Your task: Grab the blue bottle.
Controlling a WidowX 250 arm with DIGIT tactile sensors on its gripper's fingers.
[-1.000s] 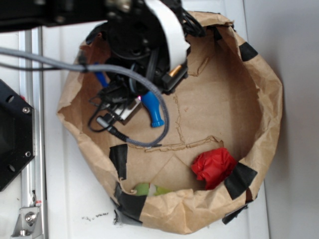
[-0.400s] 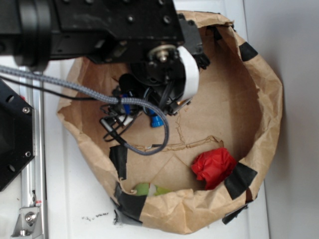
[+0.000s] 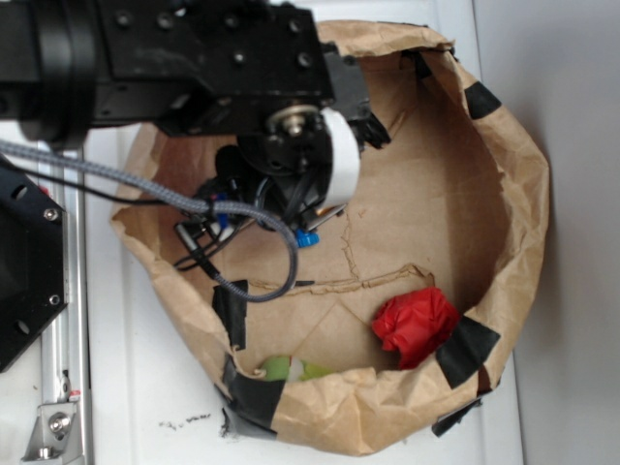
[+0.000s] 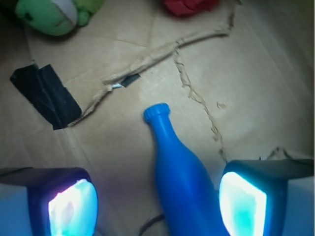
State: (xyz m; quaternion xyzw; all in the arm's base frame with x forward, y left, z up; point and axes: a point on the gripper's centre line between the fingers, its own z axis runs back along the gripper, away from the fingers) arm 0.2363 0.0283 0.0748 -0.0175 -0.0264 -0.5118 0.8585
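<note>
The blue bottle [image 4: 179, 172] lies on the brown paper floor, its ringed tip pointing away from me. In the wrist view my gripper [image 4: 157, 206] is open and straddles the bottle's body. The right pad [image 4: 242, 204] is close beside the bottle without clearly touching it. The left pad [image 4: 73, 206] stands well apart from it. From the exterior view only the bottle's tip [image 3: 307, 238] shows below the black arm [image 3: 291, 145]. The arm hides the fingers and the rest of the bottle.
The crumpled brown paper wall [image 3: 523, 194] rings the area. A red wrinkly wad [image 3: 417, 325] lies at the front right and a small green object [image 3: 291, 369] at the front edge. Black tape [image 4: 47, 93] and a torn paper ridge [image 4: 162, 51] cross the floor. Grey cables [image 3: 262, 276] hang near the arm.
The arm has moved over the bottle and covers more of it. Most of the bottle showed a second ago; only its tip shows now. The wad and green object have not moved.
</note>
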